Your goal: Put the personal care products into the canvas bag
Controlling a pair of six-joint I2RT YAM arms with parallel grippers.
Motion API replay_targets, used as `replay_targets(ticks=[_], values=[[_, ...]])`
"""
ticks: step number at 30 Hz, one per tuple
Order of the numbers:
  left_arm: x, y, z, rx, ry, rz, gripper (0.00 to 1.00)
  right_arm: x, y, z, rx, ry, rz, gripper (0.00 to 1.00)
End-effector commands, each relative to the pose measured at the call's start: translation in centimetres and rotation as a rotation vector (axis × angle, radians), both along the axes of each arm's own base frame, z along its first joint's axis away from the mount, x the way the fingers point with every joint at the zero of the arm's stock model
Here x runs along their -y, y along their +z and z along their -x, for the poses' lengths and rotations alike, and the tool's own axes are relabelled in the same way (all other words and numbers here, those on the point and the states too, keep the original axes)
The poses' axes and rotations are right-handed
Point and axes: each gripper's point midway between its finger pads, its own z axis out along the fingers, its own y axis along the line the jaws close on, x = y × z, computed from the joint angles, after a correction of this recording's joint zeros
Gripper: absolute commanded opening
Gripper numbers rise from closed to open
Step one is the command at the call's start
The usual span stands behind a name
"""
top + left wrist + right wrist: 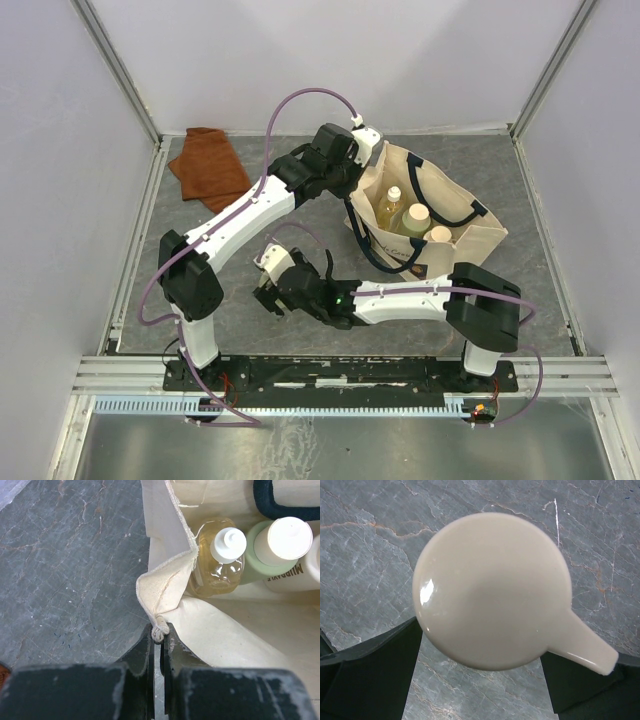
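- The rust-brown cloth (205,165) is lying at the far left of the desk (330,340), well apart from everything else.
- The right claw (270,297) is hanging wide open around the spout-capped bottle (492,590). The cap is hiding whether its fingers are touching the body.
- That bottle is standing upright directly beneath this claw, its long axis vertical and its spout pointing toward one finger.
- The left claw (160,632) is pinching shut on a rim corner of the canvas bag (485,238), holding the mouth open.
- The bag is sitting to the right of and beyond the right claw, and the amber bottle (217,565), green bottle (272,545) and cream-white bottle (440,235) are already standing inside.
- The right arm is the free, nearer one, so it is likely facing a close, a lift and a rightward carry.
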Motion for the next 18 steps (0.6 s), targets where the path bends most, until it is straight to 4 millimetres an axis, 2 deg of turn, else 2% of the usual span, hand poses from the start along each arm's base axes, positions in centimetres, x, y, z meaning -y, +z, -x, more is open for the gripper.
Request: replay_targets(ticks=[1, 12, 18], values=[[-1.4, 2.6, 0.0, 0.056, -0.006, -0.001, 0.03, -2.9, 4.5, -0.4, 0.031, 0.016, -0.163, 1.00], [-1.5, 2.4, 0.1, 0.057, -0.005, -0.001, 0.03, -2.2, 8.7, -0.3, 0.024, -0.039, -0.339, 1.00], [-1.7, 2.4, 0.3, 0.057, -0.004, -0.004, 0.03, -2.4, 9.6, -0.3, 0.040, -0.059, -0.371, 1.00]])
